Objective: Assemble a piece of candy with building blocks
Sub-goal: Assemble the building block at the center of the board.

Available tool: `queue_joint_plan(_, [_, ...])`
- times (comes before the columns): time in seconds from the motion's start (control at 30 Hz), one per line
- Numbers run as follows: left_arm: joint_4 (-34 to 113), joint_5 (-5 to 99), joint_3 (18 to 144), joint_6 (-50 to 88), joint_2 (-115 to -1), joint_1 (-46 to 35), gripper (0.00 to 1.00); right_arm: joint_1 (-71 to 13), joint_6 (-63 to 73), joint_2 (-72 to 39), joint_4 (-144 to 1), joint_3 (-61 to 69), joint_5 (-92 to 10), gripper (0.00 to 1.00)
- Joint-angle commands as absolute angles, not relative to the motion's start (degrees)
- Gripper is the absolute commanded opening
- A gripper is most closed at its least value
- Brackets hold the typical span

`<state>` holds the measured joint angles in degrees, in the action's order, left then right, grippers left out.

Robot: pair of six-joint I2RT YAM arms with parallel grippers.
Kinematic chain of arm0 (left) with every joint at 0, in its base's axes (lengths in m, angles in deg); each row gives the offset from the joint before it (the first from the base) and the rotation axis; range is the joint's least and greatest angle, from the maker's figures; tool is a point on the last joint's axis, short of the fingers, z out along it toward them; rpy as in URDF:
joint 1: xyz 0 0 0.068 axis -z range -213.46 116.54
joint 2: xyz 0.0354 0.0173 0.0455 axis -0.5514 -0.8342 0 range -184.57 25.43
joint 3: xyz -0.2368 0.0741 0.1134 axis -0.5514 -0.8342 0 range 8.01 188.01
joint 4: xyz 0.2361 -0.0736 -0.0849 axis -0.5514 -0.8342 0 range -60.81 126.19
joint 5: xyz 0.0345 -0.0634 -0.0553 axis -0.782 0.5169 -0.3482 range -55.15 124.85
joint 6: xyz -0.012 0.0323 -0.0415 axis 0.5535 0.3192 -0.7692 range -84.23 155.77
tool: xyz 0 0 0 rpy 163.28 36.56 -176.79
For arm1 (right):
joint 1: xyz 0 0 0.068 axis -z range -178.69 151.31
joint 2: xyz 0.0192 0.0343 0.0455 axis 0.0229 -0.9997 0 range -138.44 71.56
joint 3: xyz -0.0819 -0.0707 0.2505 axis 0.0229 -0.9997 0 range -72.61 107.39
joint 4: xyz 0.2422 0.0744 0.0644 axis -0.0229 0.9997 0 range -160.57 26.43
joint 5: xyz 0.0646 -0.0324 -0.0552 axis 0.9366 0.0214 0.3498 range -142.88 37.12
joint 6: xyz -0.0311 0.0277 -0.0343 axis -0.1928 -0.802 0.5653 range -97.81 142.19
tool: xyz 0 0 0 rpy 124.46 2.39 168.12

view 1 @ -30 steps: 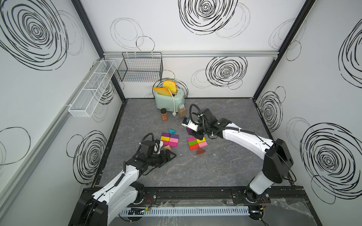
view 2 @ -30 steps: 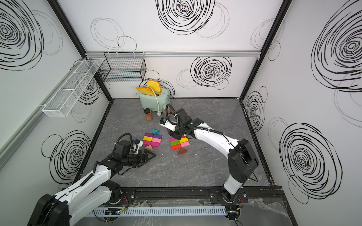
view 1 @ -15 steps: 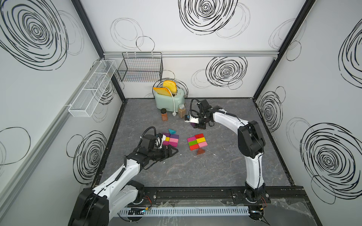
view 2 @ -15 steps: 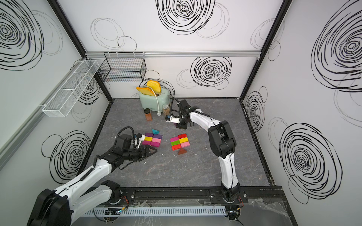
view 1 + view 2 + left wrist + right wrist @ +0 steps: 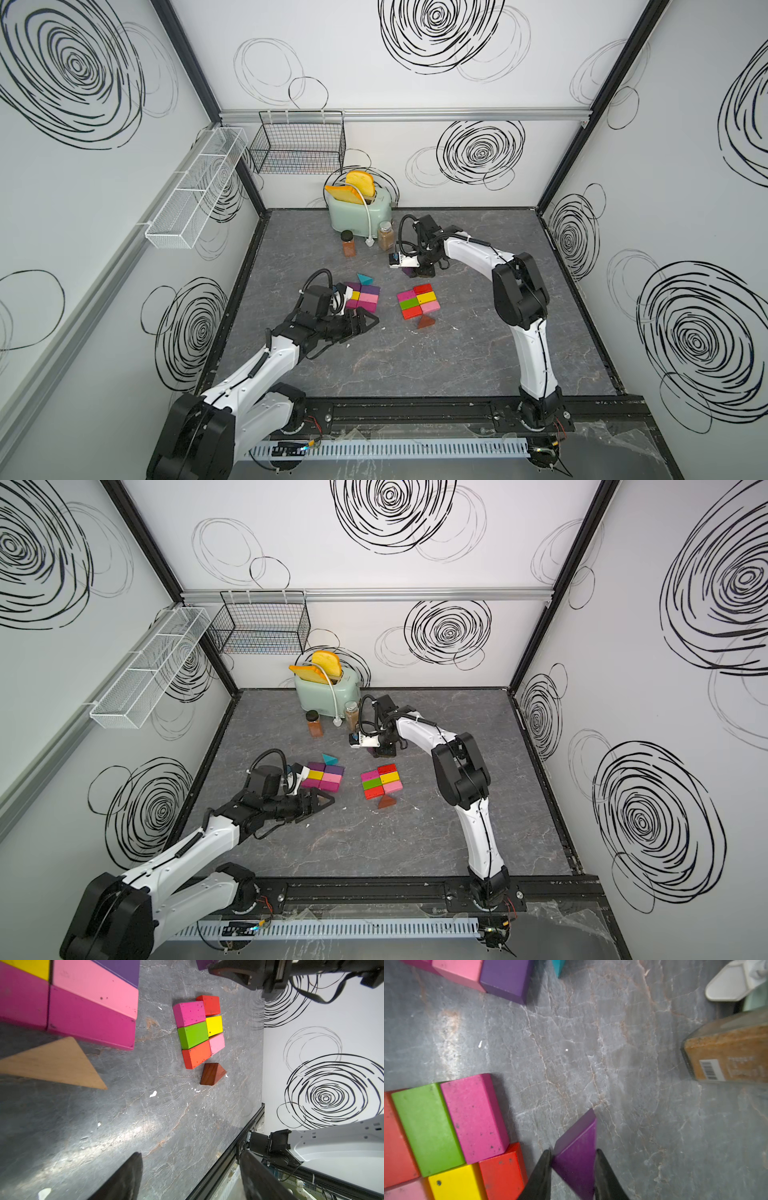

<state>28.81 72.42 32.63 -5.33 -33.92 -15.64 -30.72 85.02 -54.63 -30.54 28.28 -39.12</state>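
Right claw (image 5: 417,271), in both top views, is pinched on a small purple wooden triangle (image 5: 408,272) just beyond the far end of a slab of six painted bricks (image 5: 417,301). The slab's long axis runs away from the robot. A brown wooden triangle (image 5: 426,322) already caps its near end, so the bare far end faces this claw, and the right arm is much the nearer. Left claw (image 5: 365,323) sits empty beside the pink-and-purple brick group (image 5: 365,297). From the left wrist, its jaws gape over bare worktop (image 5: 145,1115), with a tan wooden triangle (image 5: 56,1064) next to that group. From the right wrist, both fingers clamp the purple piece, and the slab's magenta and red bricks lie just beside it. I cannot tell whether it touches the worktop.
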Motion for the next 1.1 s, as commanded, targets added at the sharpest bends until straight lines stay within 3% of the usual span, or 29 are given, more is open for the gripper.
queue_joint_plan(0.0, [31.2, 72.5, 31.7, -4.9, -34.3, -15.6, 0.78, -31.6, 87.2, -54.0, -28.5, 26.6, -38.3, 0.00])
queue_joint_plan(0.47, [31.7, 72.8, 31.6, -4.8, -34.5, -15.9, 0.78, -31.9, 87.2, -52.5, -28.8, 24.4, -39.6, 0.00])
queue_joint_plan(0.7, [32.3, 72.8, 31.3, -5.2, -34.9, -16.1, 0.78, -31.7, 87.7, -52.2, -29.5, 24.0, -40.1, 0.08])
queue_joint_plan(0.83, [32.4, 72.7, 31.2, -5.4, -35.0, -16.2, 0.79, -31.6, 87.8, -51.8, -30.1, 23.7, -40.2, 0.20])
queue_joint_plan(1.07, [32.4, 73.1, 31.4, -5.4, -34.7, -17.1, 0.89, -31.1, 86.7, -48.7, -34.3, 22.2, -38.8, 0.41])
